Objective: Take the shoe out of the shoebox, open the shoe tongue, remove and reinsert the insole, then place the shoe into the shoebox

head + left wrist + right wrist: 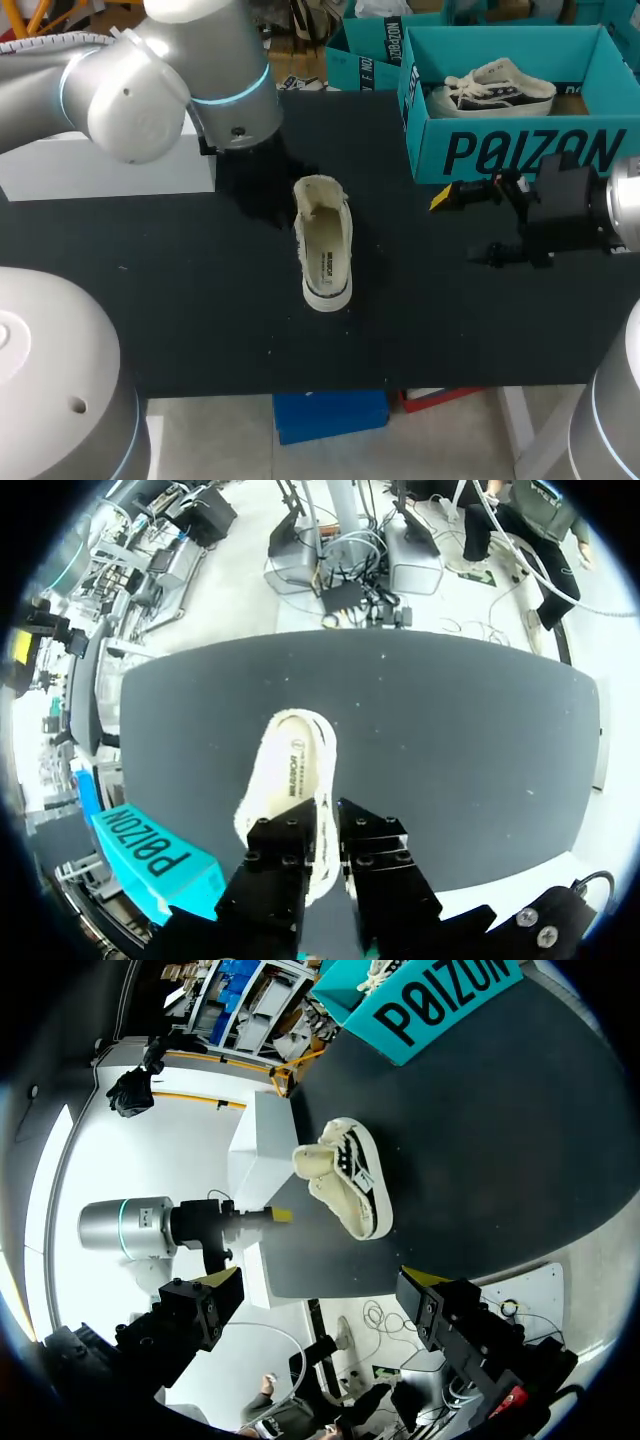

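A white low-top shoe [323,245] lies upright on the black table [180,290], heel toward the front edge, with its opening and insole showing. My left gripper [330,825] hangs just by the tongue, its fingers a narrow slit apart with nothing held; the shoe [290,775] stretches out ahead of it. In the right wrist view that gripper [270,1217] sits beside the shoe's [345,1175] tongue. My right gripper [462,227] stands wide open and empty to the shoe's right, in front of the teal shoebox [520,150]. Seen from its own wrist, the right gripper [325,1290] has the shoe ahead of it.
A second white shoe with dark stripes [492,90] lies inside the teal shoebox. Another teal box [365,55] stands behind it to the left. A white block [110,165] sits at the table's back left, under my left arm.
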You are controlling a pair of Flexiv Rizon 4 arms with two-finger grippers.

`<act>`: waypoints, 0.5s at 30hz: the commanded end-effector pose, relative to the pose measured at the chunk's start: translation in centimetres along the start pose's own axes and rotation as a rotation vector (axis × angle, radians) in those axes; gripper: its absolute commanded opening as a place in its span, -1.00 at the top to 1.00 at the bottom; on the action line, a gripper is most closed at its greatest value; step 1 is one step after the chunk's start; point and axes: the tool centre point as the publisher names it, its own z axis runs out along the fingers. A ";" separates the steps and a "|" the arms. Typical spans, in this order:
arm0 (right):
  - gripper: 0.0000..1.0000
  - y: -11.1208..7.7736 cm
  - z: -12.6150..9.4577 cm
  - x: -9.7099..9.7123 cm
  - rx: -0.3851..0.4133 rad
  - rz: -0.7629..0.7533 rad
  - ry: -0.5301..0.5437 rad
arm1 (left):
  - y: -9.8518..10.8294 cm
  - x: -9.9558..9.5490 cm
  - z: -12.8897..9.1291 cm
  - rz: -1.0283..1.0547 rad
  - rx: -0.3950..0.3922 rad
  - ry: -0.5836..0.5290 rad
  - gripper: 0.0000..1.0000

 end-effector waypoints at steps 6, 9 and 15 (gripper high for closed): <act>-1.00 0.0 0.1 0.0 -0.001 0.000 -0.001 | 0.9 1.0 -0.1 0.000 0.003 -0.012 -0.47; -1.00 0.0 0.1 0.0 -0.001 0.000 -0.001 | 1.0 1.0 -0.2 0.003 0.000 -0.007 -0.49; -1.00 0.0 0.1 0.0 -0.001 0.000 -0.001 | 1.9 1.3 -0.3 -0.059 0.010 -0.074 -0.47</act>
